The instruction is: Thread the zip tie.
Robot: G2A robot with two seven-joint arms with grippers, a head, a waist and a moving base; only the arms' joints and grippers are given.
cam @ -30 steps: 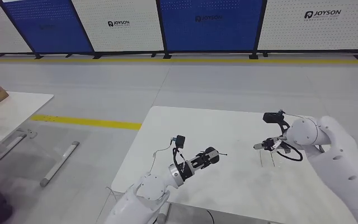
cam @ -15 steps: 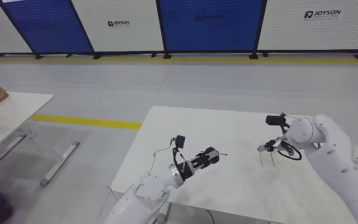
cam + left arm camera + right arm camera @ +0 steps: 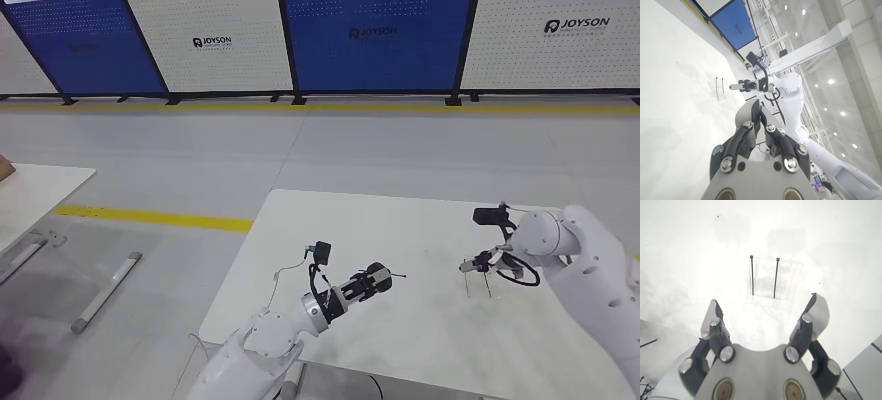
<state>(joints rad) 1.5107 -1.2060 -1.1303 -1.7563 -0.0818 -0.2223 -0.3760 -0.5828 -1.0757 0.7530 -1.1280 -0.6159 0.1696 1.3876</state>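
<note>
Two zip ties [image 3: 752, 275] on clear plate [image 3: 789, 281]; right tool [image 3: 764, 298] agape, left tool [image 3: 760, 106] closed.

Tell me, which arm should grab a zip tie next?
Right. The right end effector is open and close to the two zip ties on the clear stand; the left end effector is shut and farther off.

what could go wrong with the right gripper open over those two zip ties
The two zip ties sit close together on the clear holder, so the open right gripper may catch both.
They are thin, so it could close beside one and shove the holder instead.
</note>
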